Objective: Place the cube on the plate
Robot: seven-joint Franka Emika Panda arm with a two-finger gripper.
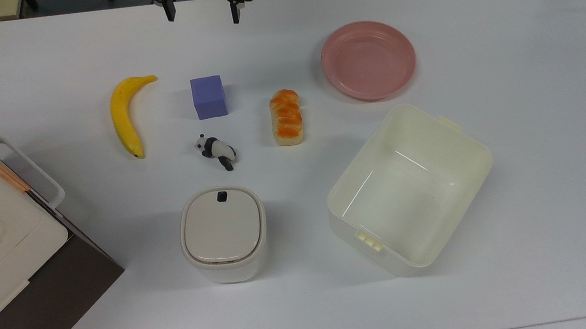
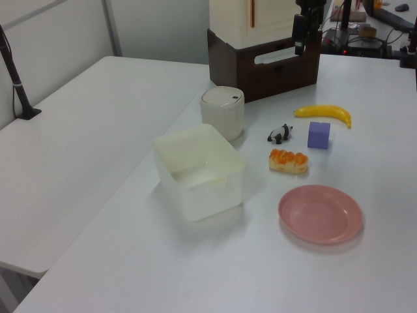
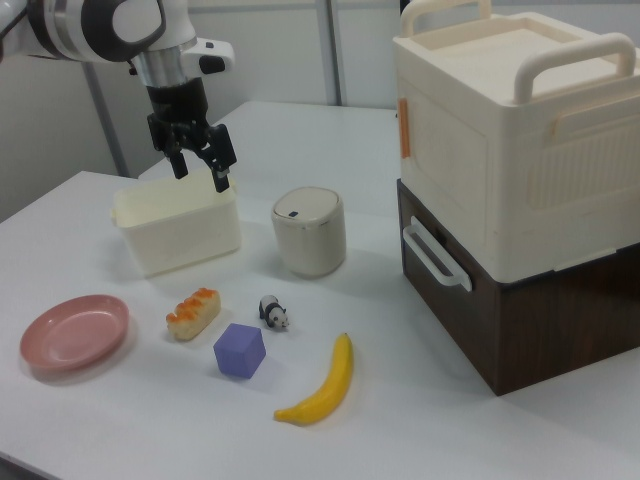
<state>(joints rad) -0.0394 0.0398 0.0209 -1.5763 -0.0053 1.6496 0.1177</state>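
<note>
I am holding my pincer (image 3: pixel 201 173) up in the air above the white tabletop (image 1: pixel 511 177), its two fingers spread wide with nothing between them. In the top view it is hanging at the upper edge, above the cube (image 1: pixel 208 97) and well apart from it. The cube is resting flat on the tabletop between the banana (image 1: pixel 127 115), on the top view's left, and the toy bread loaf (image 1: pixel 286 117), on the top view's right. Just below the cube in the top view, the small panda figure (image 1: pixel 216 150) is lying near it without touching. The pink plate (image 1: pixel 368 60) is sitting bare beyond the loaf, toward the top view's upper right, well apart from the cube. The cream tub (image 1: pixel 409 189) is standing open just below the plate in the top view. The lidded white bin (image 1: pixel 224 234) is standing beneath the panda in the top view. A cream container (image 3: pixel 520 130) is sitting stacked on a dark brown box (image 3: pixel 540 310) at the right view's right.
</note>
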